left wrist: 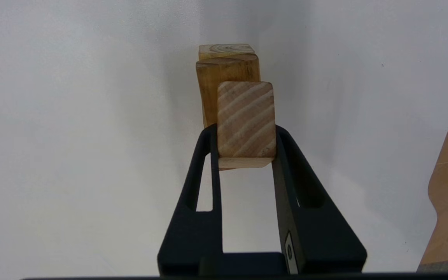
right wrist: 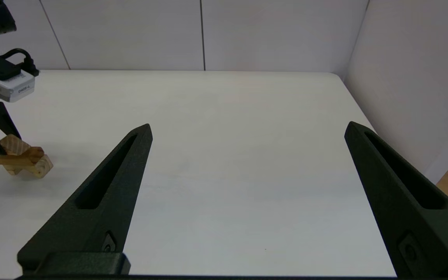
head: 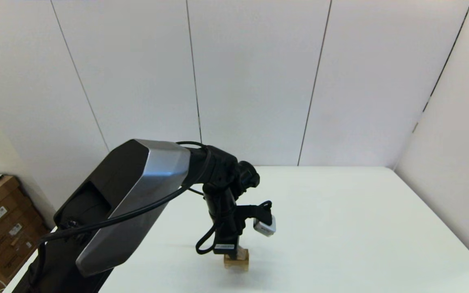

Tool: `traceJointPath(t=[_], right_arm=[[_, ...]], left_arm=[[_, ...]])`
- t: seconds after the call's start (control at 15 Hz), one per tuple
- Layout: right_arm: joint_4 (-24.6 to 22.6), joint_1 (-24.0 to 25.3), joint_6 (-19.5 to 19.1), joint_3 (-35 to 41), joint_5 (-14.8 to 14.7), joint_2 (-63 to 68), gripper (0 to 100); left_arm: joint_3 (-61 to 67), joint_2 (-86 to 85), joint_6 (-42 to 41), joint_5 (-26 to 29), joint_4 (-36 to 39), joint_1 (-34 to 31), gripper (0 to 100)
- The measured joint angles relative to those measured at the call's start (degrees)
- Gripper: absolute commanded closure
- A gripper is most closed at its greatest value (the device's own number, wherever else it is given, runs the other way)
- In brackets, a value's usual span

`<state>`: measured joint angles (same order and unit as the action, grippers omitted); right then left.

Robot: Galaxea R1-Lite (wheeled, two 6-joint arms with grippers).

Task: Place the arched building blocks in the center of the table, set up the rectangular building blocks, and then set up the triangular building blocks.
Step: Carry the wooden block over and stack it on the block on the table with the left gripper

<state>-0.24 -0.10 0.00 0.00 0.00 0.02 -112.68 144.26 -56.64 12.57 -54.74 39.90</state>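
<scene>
1. Your head view hides most of the stack: the left arm covers the blocks, but the front of the lower blocks shows under the left gripper (head: pixel 234 251). The right arm is outside that view.
2. In your left wrist view, the triangular block (left wrist: pixel 246 123) shows its striped sloping face, so you cannot make out its peak.
3. Behind it you see the rectangular block (left wrist: pixel 228 79), darker and skewed a little, with the arched block (left wrist: pixel 226 49) lowest; the arch cut-out is not visible.
4. The left jaws are clenched on the triangular block, one finger on each end face.
5. Your right wrist view shows the stack (right wrist: pixel 23 158) on the white worktop (right wrist: pixel 224 155), far to one side, with the triangle uppermost.
6. The right gripper (right wrist: pixel 247 130) hovers over bare worktop, jaws released wide.
</scene>
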Motion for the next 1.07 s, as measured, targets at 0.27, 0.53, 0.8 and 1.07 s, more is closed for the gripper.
traceJointPath(t=[0.27, 0.53, 0.8, 1.07], right_arm=[[0.0, 0.0, 0.0, 0.0, 0.0, 0.0, 0], [0.0, 0.0, 0.0, 0.0, -0.02, 0.0, 0], [0.0, 0.0, 0.0, 0.0, 0.0, 0.0, 0], [0.0, 0.0, 0.0, 0.0, 0.0, 0.0, 0]], left_arm=[[0.0, 0.13, 0.17, -0.06, 0.05, 0.04, 100], [0.0, 0.22, 0.27, -0.04, 0.02, 0.09, 100], [0.0, 0.23, 0.24, -0.06, 0.06, 0.1, 100], [0.0, 0.23, 0.02, -0.09, 0.06, 0.1, 0]])
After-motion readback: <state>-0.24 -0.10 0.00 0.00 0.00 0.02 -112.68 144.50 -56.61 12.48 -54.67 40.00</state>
